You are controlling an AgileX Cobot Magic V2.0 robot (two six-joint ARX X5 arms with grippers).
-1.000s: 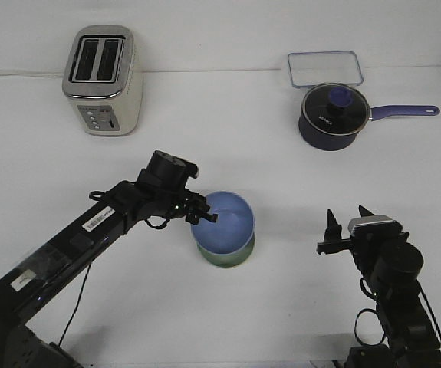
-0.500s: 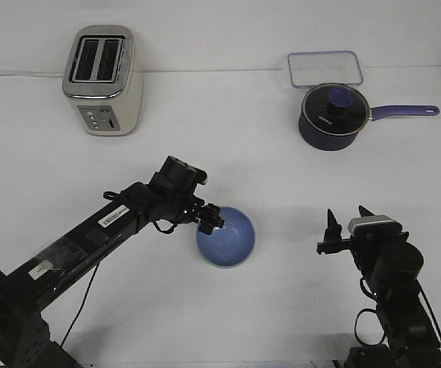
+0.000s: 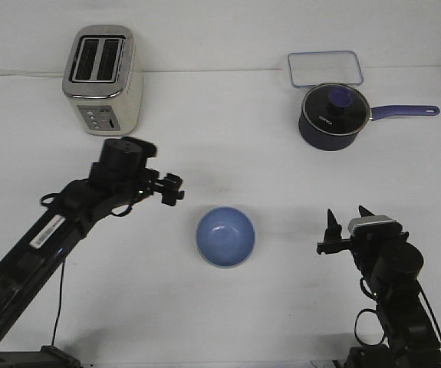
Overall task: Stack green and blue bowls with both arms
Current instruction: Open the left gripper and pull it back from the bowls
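The periwinkle blue bowl (image 3: 225, 235) sits nested in the green bowl, of which only a thin pale rim (image 3: 225, 265) shows at the bottom edge. The stack rests on the white table near the middle front. My left gripper (image 3: 176, 188) is open and empty, raised up and to the left of the bowls, apart from them. My right gripper (image 3: 348, 217) is open and empty, to the right of the bowls near the table's front.
A cream toaster (image 3: 102, 69) stands at the back left. A dark navy saucepan (image 3: 330, 116) with a purple handle and a clear lidded container (image 3: 324, 68) stand at the back right.
My left gripper let go of the blue bowl, now settled into the green bowl, and drew back up and to the left. The right arm has not moved.
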